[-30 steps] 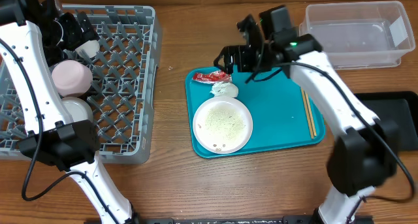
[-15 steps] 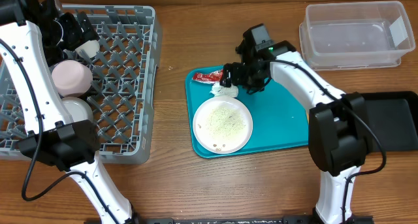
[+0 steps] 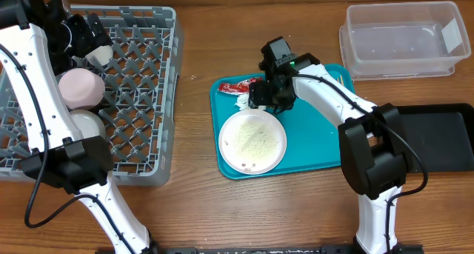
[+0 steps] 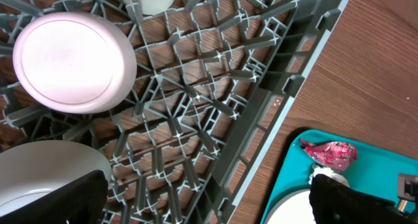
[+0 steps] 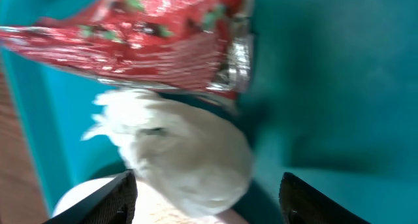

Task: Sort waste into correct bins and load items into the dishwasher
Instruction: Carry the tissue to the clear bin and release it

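Note:
A crumpled white tissue (image 5: 183, 152) lies on the teal tray just below the red shiny wrapper (image 5: 144, 34). My right gripper (image 5: 206, 204) is low over it, open, with one finger (image 5: 108, 198) on each side of the tissue. In the overhead view the right gripper (image 3: 264, 97) covers most of the tissue (image 3: 243, 101), beside the wrapper (image 3: 240, 86). The large white plate (image 3: 252, 141) carries rice-like crumbs. My left gripper (image 3: 90, 38) hangs open and empty over the grey dish rack (image 3: 141, 98). The left gripper (image 4: 206, 208) also shows in its wrist view.
The rack holds an upside-down pale bowl (image 3: 80, 89), another bowl (image 3: 86, 124) and a white cup (image 3: 101, 55). The clear tub (image 3: 404, 39) stands at the back right and the black tray (image 3: 444, 135) at the right edge. The teal tray (image 3: 311, 121) is mid-table.
My right gripper has moved down from the tray's back edge onto the tissue, and its jaws have narrowed. The left arm has not moved.

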You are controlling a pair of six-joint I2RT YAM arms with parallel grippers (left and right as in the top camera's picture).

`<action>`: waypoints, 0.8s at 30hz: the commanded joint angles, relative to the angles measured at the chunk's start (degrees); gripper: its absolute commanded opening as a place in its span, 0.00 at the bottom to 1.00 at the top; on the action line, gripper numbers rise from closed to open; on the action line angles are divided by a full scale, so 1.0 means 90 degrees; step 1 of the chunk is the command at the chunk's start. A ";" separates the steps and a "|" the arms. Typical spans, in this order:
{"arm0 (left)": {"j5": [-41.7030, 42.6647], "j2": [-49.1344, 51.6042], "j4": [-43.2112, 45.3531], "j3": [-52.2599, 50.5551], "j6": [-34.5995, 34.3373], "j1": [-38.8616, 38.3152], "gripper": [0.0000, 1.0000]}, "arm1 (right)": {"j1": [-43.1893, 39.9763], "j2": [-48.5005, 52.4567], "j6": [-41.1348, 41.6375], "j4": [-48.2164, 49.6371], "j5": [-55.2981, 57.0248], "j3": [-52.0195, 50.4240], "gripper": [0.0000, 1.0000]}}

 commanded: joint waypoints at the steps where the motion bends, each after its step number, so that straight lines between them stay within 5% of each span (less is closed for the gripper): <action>1: -0.0019 -0.0204 -0.0015 0.0007 -0.0066 0.0017 1.00 | -0.0002 0.0075 0.0007 0.0238 0.0469 -0.0316 0.72; 5: -0.0019 -0.0204 -0.0015 0.0007 -0.0066 0.0017 1.00 | -0.0002 0.0075 0.0012 0.0469 0.0459 -0.0483 0.63; 9: -0.0019 -0.0204 -0.0012 0.0007 -0.0068 0.0017 1.00 | -0.0032 -0.0010 0.0228 0.0386 0.0457 -0.0389 0.21; 11: -0.0019 -0.0204 -0.0015 0.0007 -0.0068 0.0017 1.00 | -0.0070 -0.0114 0.0245 0.0223 0.0459 -0.0233 0.10; 20: -0.0019 -0.0204 -0.0015 0.0007 -0.0066 0.0017 1.00 | -0.0916 -0.1197 0.0097 -0.1032 0.0461 0.1319 0.04; 24: -0.0019 -0.0204 -0.0012 0.0007 -0.0068 0.0017 1.00 | -0.2035 -0.1712 -0.0041 -0.1302 0.0464 0.1984 0.04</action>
